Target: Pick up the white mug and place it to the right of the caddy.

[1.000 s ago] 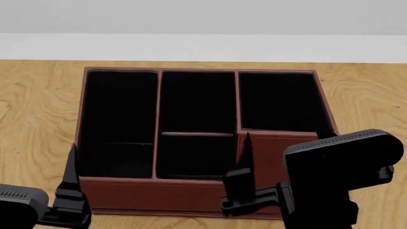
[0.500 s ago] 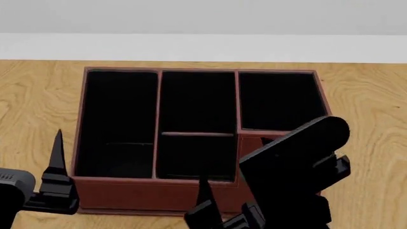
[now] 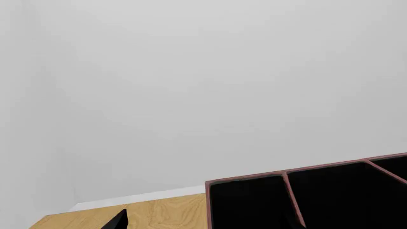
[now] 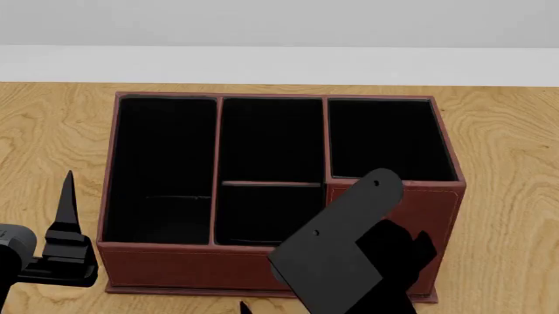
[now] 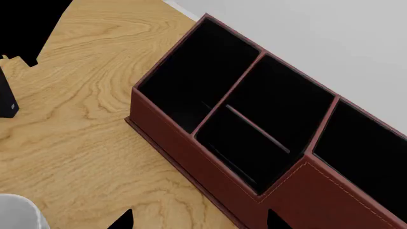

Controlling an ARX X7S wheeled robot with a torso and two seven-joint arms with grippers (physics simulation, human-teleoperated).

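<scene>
The reddish-brown caddy (image 4: 279,261) with black-lined compartments stands in the middle of the wooden table; it also shows in the right wrist view (image 5: 305,191) and the left wrist view (image 3: 286,177). A glossy white rounded edge, apparently the white mug (image 5: 18,213), shows only in a corner of the right wrist view, on the table apart from the caddy's front. My right gripper (image 5: 198,220) is open and empty above the table at the caddy's front wall. My left gripper (image 4: 63,226) hovers off the caddy's front left corner; one fingertip (image 3: 119,220) shows, set wide, nothing held.
The wooden table (image 4: 506,170) runs to a white wall behind. My black right arm (image 4: 349,248) covers the caddy's front right part in the head view. A dark shape (image 5: 6,100) sits at the edge of the right wrist view.
My right arm has swung down and toward the near left, its gripper dropping almost out of the head view. My left gripper has drifted left.
</scene>
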